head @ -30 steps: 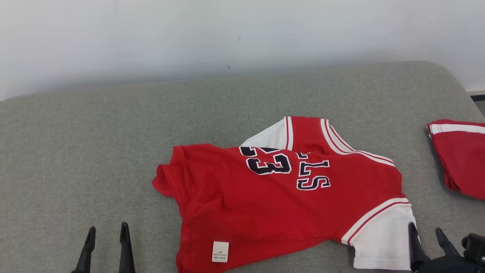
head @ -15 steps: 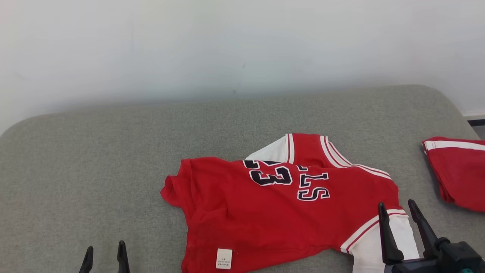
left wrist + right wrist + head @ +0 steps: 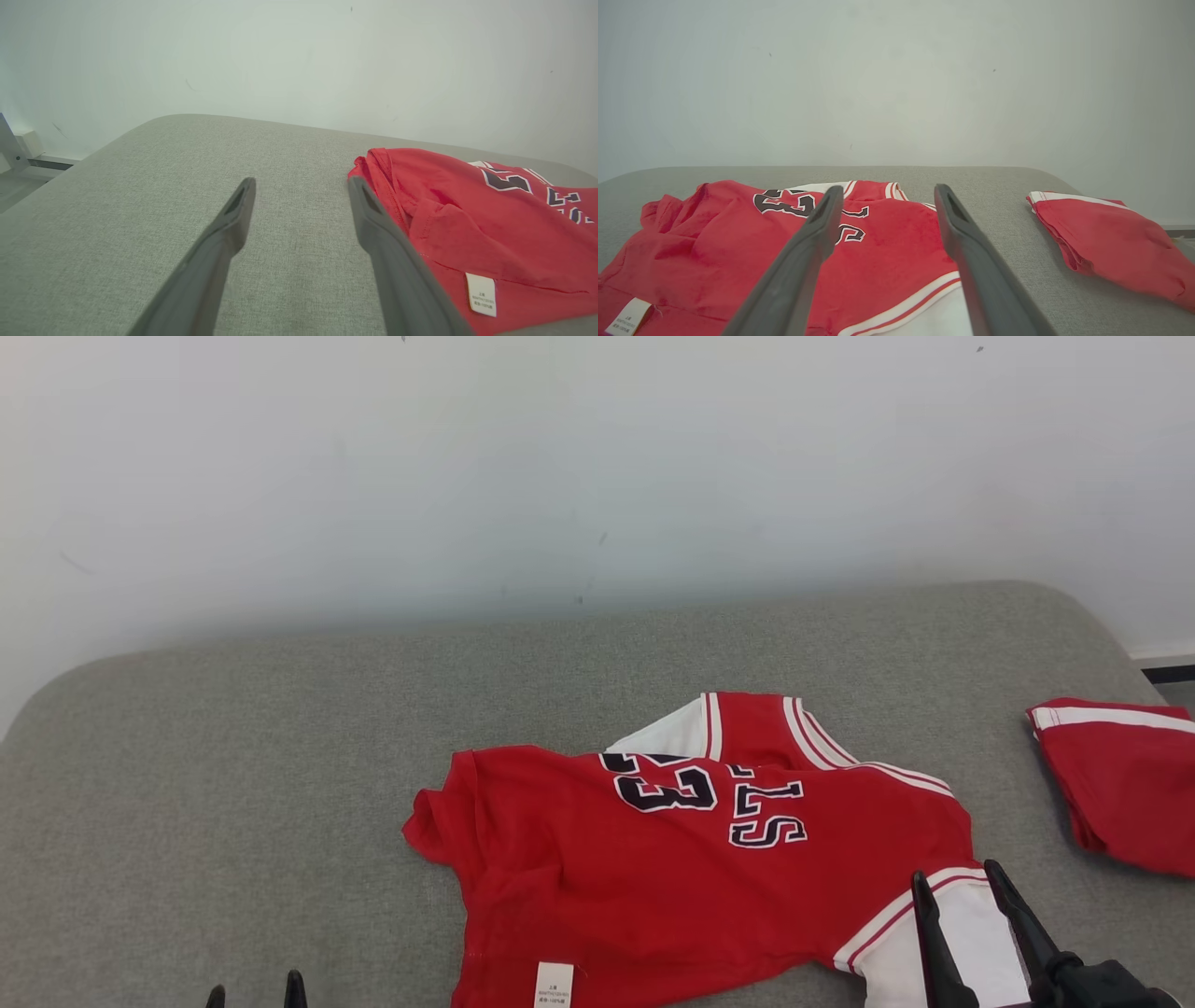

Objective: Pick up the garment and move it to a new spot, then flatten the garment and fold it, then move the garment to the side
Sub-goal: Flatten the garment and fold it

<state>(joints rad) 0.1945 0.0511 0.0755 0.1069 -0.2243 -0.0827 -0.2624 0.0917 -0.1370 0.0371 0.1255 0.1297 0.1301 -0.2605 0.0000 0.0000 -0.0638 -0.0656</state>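
Garment (image 3: 691, 868): sat rumpled on the cushion (image 3: 280, 756), toward the near edge.
Right gripper (image 3: 956, 873): fingers spread over its white sleeve (image 3: 971, 938), empty.
Left gripper (image 3: 256, 987): spread too, left of it.
Tip: I reckoned pinch both ends, lift slow.

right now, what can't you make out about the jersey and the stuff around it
Care label on the red jersey: print too small to read in the left wrist view; the head view's bottom edge cuts it.
Jersey lettering: a fold hides its top part, head view.
White sleeve: partly behind the right gripper, cut by the bottom edge.
Second red garment: right edge cuts it; type unclear.
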